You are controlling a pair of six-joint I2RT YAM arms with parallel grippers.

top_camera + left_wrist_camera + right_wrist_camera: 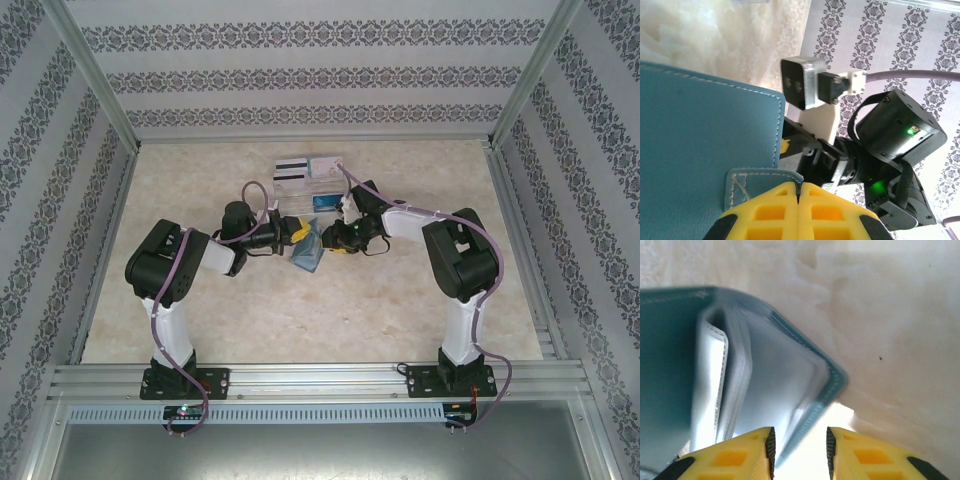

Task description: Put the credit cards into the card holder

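Over the middle of the table (330, 320), from above, bringing both arms together at the card holder (307, 252), apparently opening it before loading, leaving the credit cards (292, 168) well apart at the far side. At the left wrist, pinching the holder's strap (760, 180) in the left gripper (799, 192), fingers pressed together. At the right wrist, straddling the cover's edge with the right gripper (800, 447) slightly spread, needing next to peel that cover wide, blurring the pale inner sleeves (735, 375) past telling contact or contents.

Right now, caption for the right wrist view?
Right gripper, jaws apart, at the edge of the half-open card holder, pale sleeves showing.
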